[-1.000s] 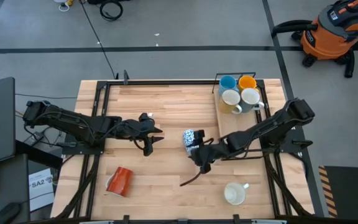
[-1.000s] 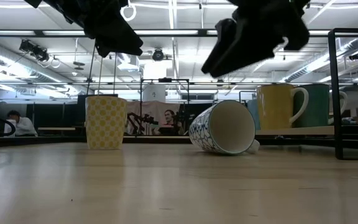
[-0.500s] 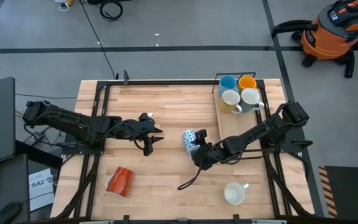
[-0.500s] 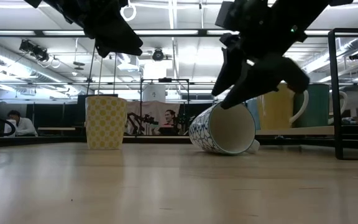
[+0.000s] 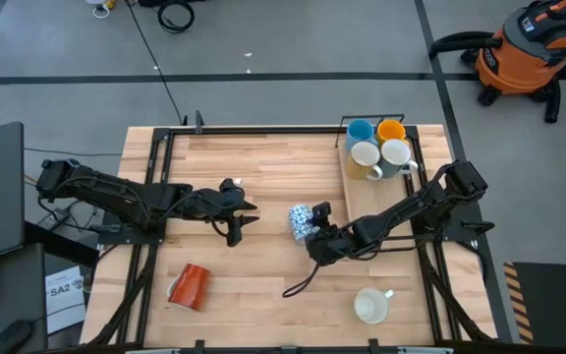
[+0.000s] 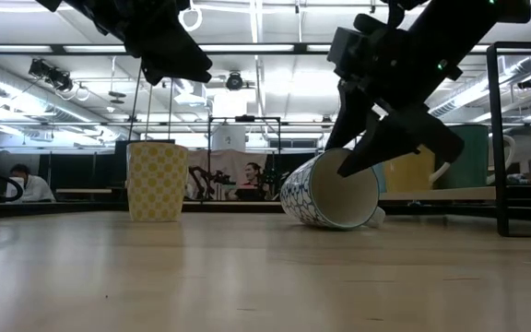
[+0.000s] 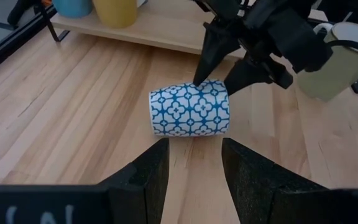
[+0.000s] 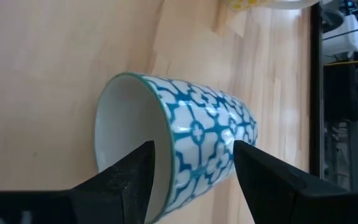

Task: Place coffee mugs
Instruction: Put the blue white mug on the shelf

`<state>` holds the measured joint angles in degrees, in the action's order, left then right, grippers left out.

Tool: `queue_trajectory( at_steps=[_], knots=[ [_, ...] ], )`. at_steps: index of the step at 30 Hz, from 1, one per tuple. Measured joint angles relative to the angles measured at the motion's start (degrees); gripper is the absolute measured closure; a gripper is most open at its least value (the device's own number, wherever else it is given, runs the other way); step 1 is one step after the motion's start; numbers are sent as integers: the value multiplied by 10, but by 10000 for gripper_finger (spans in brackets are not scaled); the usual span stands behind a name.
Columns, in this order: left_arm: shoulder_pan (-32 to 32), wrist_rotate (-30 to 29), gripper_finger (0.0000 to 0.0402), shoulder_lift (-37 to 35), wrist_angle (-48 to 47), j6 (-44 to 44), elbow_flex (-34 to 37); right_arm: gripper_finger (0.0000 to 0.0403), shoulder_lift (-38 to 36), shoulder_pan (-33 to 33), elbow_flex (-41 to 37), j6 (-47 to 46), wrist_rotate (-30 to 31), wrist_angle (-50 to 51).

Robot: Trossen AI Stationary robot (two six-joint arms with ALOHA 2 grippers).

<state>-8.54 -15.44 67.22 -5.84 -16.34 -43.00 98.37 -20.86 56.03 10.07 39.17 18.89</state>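
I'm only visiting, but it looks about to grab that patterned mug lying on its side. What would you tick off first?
1. Right gripper jaws open: ok.
2. Jaws astride the rim wall of the blue-and-white patterned mug, one inside, one outside: ok.
3. Mug lying on its side, clear of other mugs: ok.
4. Left gripper out of the way, hovering apart: ok.
5. Free spot on the wooden tray: cannot tell.

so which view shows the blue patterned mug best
Left wrist view: the blue patterned mug lies on its side, whole. Right wrist view crops it close; low view shows its mouth; high view shows it small.
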Motion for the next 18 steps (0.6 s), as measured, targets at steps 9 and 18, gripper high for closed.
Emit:
queue_trajectory(
  at_steps=[9, 18],
  knots=[
    [0, 0, 246, 0, 0, 0, 0, 223, 0, 0, 0, 0, 4, -11],
    [0, 0, 246, 0, 0, 0, 0, 271, 0, 5, 0, -24, 4, -13]
  ],
)
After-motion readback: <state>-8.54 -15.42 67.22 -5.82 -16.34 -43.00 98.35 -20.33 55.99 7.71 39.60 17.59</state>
